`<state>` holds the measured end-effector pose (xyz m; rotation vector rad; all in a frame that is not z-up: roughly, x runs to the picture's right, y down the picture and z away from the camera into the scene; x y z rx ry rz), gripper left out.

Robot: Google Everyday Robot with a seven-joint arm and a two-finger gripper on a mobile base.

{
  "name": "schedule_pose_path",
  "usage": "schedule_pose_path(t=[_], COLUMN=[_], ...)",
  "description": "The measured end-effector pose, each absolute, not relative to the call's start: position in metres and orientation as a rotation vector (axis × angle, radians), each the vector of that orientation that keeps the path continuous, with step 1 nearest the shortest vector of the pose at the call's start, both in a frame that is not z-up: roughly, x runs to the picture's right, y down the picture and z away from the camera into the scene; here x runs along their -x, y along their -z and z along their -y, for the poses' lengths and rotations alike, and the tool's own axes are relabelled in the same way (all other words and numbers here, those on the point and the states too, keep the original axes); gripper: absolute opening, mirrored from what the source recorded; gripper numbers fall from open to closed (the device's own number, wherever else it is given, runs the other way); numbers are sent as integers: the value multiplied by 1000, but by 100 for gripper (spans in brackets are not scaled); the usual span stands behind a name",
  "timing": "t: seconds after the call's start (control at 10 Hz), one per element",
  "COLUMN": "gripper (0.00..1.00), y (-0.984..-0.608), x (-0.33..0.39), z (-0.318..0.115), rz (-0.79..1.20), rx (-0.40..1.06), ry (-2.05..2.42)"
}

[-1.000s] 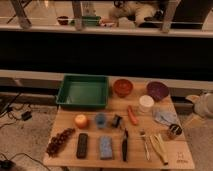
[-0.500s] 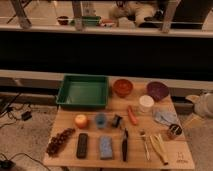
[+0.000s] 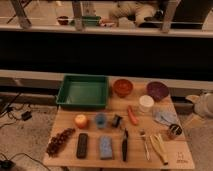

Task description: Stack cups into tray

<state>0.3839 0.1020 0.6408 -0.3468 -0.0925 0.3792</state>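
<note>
In the camera view I am only starting: my gripper [image 3: 204, 105] is hanging at the right edge, fingers spread and empty, and the light blue cup [image 3: 101, 119] is sitting mid-frame below the green tray [image 3: 82, 106], needing a reach left.

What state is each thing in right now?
green tray: empty
light blue cup: upright on table, outside tray
white cup: upright on table, unstacked
orange bowl: upright
purple bowl: upright
gripper: open, at right edge, beside table, holding nothing
</note>
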Motion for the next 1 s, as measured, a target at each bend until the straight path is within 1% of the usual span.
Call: schedule_pose_path(t=[0.8, 1.0], gripper=[80, 80], y=[-641, -646], x=[-383, -373], z=[-103, -117], rz=[94, 108], rx=[350, 398], ry=[-378, -355])
